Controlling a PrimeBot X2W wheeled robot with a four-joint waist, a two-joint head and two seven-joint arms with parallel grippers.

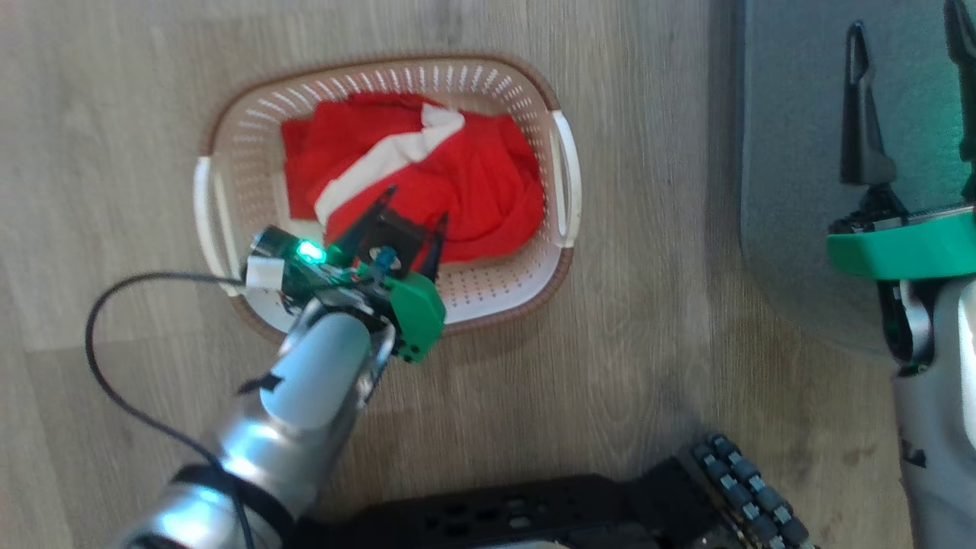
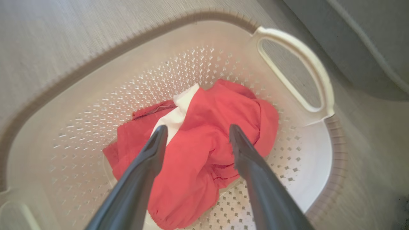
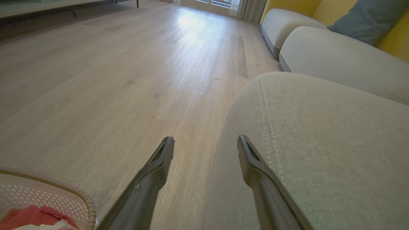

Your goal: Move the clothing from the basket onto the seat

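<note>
The red clothing [image 1: 457, 183] with a white stripe lies crumpled in the cream perforated basket [image 1: 526, 99] on the wood floor. My left gripper [image 1: 415, 206] hangs open just above the garment's near side, holding nothing. In the left wrist view its two dark fingers [image 2: 153, 150] straddle the clothing [image 2: 198, 140] inside the basket [image 2: 306, 166]. The grey seat [image 1: 793, 168] stands to the right of the basket. My right gripper [image 1: 907, 38] hovers open over the seat's left edge. In the right wrist view the right gripper [image 3: 206, 145] spans the seat's [image 3: 319, 153] edge and the floor.
My dark wheeled base [image 1: 579, 503] sits at the bottom of the head view. A black cable [image 1: 114, 366] loops left of my left arm. Further grey cushions [image 3: 335, 54] with yellow backs and a blue pillow [image 3: 367, 19] stand beyond the seat. The basket's rim [image 3: 86, 201] shows at the right wrist view's lower left.
</note>
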